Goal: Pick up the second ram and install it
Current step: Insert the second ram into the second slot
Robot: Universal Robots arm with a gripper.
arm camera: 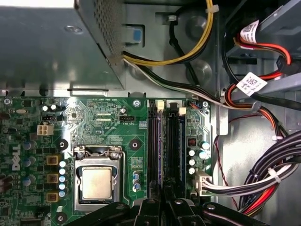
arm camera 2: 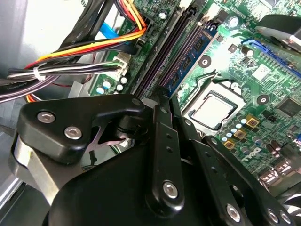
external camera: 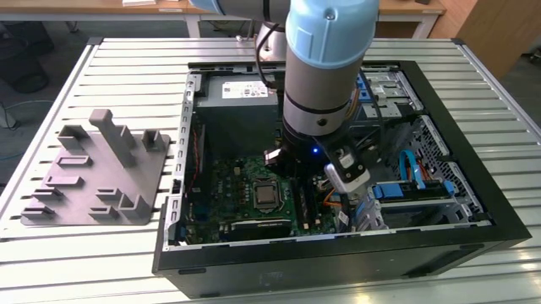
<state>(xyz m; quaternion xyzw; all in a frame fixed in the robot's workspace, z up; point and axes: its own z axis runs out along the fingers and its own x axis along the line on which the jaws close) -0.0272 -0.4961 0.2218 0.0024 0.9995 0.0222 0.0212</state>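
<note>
Gripper (arm camera: pixel 164 207) of mine hung over the motherboard (arm camera: pixel 108 136) slots (arm camera: pixel 163 141); whether its fingers gripped the ram, I couldn't tell.

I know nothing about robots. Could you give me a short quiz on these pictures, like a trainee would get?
1. True or false: the silver processor lies bare on the green motherboard, with no cooler on top of it.
2. In the first wrist view, what is the gripper nearest to?
A. the long black memory slots
B. the metal power supply box
C. the bundle of red and black cables
3. On which side of the exterior view does the grey block with upright posts stand, outside the computer case?

Key: 1 true; 2 A; 3 the exterior view's left.
</note>
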